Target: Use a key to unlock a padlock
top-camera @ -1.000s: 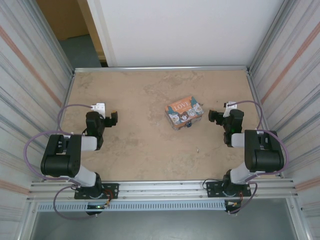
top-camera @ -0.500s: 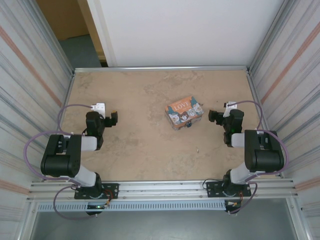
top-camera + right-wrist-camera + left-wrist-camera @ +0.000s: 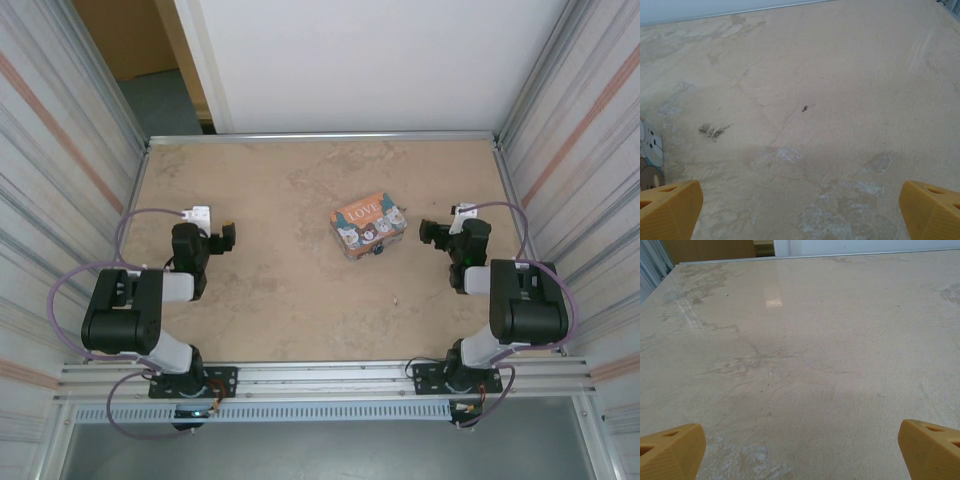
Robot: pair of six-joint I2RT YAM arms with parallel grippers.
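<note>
Fingers [image 3: 670,452] of the left gripper [image 3: 228,237] and the right gripper [image 3: 428,232] stand spread wide, empty, over the bench [image 3: 270,190]; the key [image 3: 396,298] lies near the padlock [image 3: 378,251] beside the tin [image 3: 368,222].

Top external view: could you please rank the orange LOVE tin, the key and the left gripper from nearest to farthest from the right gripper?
1. The orange LOVE tin, just to the image left of the right gripper.
2. The key, a pale speck lower in the view, farther than the tin.
3. The left gripper, far across on the left side.
</note>
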